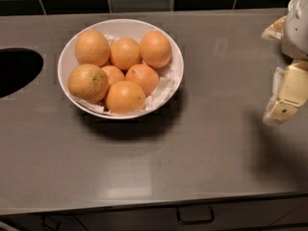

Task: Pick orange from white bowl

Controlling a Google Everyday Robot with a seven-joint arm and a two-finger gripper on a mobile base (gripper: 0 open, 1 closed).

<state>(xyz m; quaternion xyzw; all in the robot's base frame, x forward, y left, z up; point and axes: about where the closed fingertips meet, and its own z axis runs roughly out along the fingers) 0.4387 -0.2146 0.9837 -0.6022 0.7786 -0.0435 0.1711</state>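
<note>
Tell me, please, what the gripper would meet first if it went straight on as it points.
Probably the grey counter: the gripper, at the right edge, points down, right of the white bowl. Depth is unclear.

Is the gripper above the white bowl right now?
No, the gripper hangs at the right edge of the view, off to the side of the white bowl, with gray counter between them.

The bench (202, 143) is a grey, smooth, faintly reflective surface. One item rests directly on it: the white bowl (122, 27), left of centre toward the rear, shadow falling forward. A dark oval opening (17, 71) interrupts the left edge. The pincer (276, 114) hangs over the right edge.
</note>
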